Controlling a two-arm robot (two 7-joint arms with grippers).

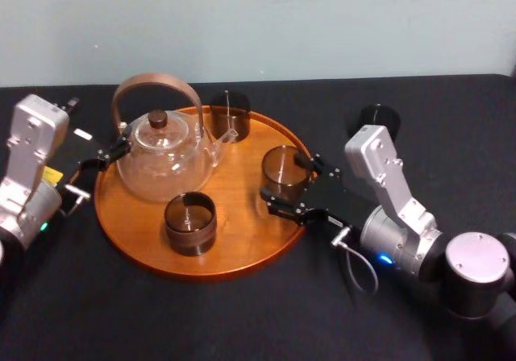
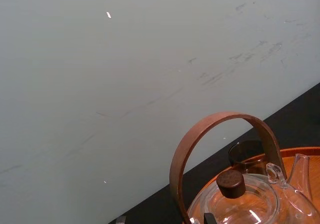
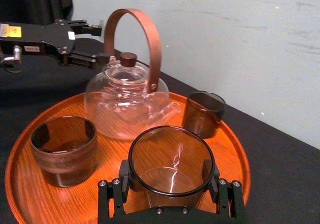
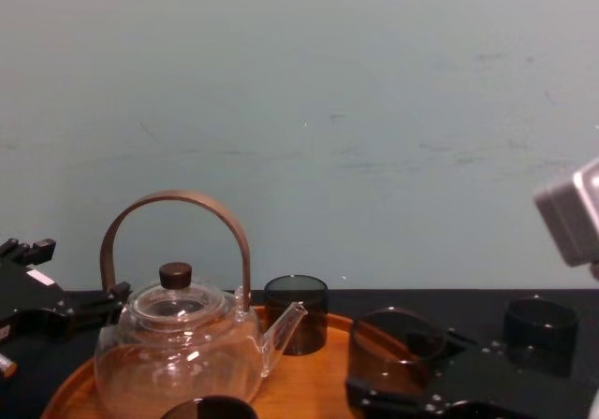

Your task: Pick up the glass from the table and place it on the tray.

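The right claw (image 1: 284, 187) is gripping the glass (image 1: 283, 168), a smoked, straight-sided tumbler, with one finger pressing on each side of its wall, so the glass is sitting squarely between the fingers and upright. Claw and glass are standing over the right-hand part of the tray (image 1: 242, 236), just inside its rim; I cannot tell whether the glass base is touching the wood or hanging just above it. The right arm is reaching in from the robot's right across the black desk (image 1: 242, 321). On the tray, the clear teapot (image 1: 165, 163) with its brown hoop handle is occupying the left half, a second smoked glass (image 1: 230, 113) is standing at the far edge by the spout, and a third one (image 1: 190, 224) is standing near the front edge. These two are well apart from the gripped glass. A fourth dark glass (image 1: 377, 119) is sitting on the desk beyond the right arm, off the tray. The left claw (image 1: 106, 156) is hovering at the tray's left rim, just beside the teapot, its fingers spread apart and gripping nothing.
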